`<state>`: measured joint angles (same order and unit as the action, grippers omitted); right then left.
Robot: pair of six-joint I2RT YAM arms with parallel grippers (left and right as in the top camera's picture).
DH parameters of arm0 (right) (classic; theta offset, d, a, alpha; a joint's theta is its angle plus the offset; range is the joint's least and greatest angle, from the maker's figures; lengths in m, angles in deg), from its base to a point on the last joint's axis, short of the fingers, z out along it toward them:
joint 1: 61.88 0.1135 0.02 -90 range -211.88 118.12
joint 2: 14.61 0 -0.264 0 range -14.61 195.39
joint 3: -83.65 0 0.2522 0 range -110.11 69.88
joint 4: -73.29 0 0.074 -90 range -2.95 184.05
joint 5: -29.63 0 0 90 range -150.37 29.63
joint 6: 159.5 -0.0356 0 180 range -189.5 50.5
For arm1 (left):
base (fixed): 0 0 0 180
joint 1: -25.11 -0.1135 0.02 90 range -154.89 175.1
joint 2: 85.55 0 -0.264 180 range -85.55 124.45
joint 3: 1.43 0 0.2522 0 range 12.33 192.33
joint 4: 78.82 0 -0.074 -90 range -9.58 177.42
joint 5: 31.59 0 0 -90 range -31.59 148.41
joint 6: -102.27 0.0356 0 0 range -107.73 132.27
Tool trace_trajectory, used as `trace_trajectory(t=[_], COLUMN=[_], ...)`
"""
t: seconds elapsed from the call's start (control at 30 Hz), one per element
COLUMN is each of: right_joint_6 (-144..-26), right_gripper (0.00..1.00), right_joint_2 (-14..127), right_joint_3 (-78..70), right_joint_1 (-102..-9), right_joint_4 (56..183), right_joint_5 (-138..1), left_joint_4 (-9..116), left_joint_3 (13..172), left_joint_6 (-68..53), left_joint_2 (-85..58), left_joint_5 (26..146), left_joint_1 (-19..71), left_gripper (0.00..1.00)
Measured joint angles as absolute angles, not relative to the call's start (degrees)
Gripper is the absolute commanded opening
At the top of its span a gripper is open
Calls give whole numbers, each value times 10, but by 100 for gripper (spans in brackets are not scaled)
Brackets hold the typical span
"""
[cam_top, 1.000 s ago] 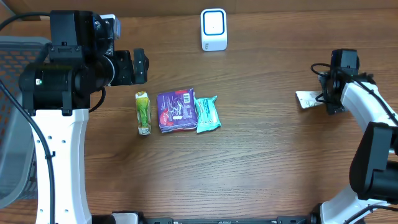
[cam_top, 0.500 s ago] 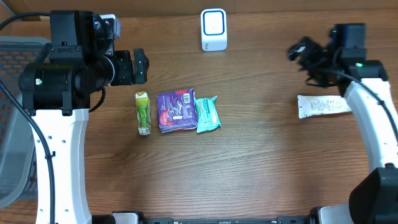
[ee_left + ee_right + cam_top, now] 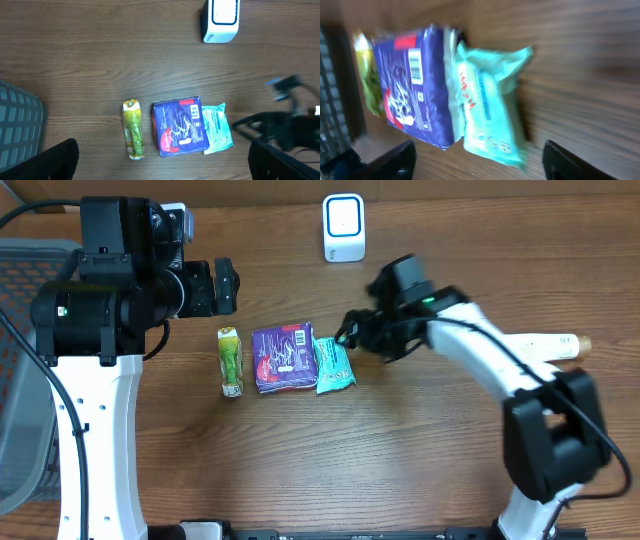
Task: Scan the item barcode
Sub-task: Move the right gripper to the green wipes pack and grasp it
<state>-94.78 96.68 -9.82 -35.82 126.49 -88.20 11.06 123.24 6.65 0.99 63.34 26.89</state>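
Observation:
Three items lie side by side mid-table: a green pouch [image 3: 230, 361], a purple pack [image 3: 283, 357] with a barcode on its top face, and a teal pack [image 3: 333, 364]. The white scanner [image 3: 343, 227] stands at the back edge. My right gripper [image 3: 350, 333] hovers open at the teal pack's right end. In the right wrist view the teal pack [image 3: 487, 107] lies between and beyond the spread fingers [image 3: 387, 160], untouched. My left gripper [image 3: 228, 287] hangs open, high above the table behind the green pouch, and holds nothing.
A white tube [image 3: 560, 346] lies at the far right, partly behind the right arm. A grey mesh basket [image 3: 25, 380] stands on the table's left side. In the left wrist view the right arm [image 3: 285, 125] is a blur beside the teal pack [image 3: 218, 127].
My right arm has left the white tube at the far right and swung left across the table to the teal pack. The left arm and the three items have not moved.

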Motion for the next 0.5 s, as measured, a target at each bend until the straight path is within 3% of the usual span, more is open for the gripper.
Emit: trace_trajectory(t=[0.17, 0.33, 0.5], right_joint_6=[-963, -978, -1004], right_gripper=[75, 66, 65], right_joint_2=[1014, 1034, 1040], right_joint_3=[-98, -98, -98], right_joint_1=[-346, -352, -352], right_joint_4=[1256, 1249, 1230], right_joint_5=[-886, -890, -894], left_joint_4=[111, 110, 111], left_joint_3=[1232, 1232, 1232], left_joint_6=[67, 67, 66], left_joint_2=[10, 10, 10], left_joint_5=[633, 633, 634], left_joint_1=[269, 269, 269], left_gripper=[100, 100, 100])
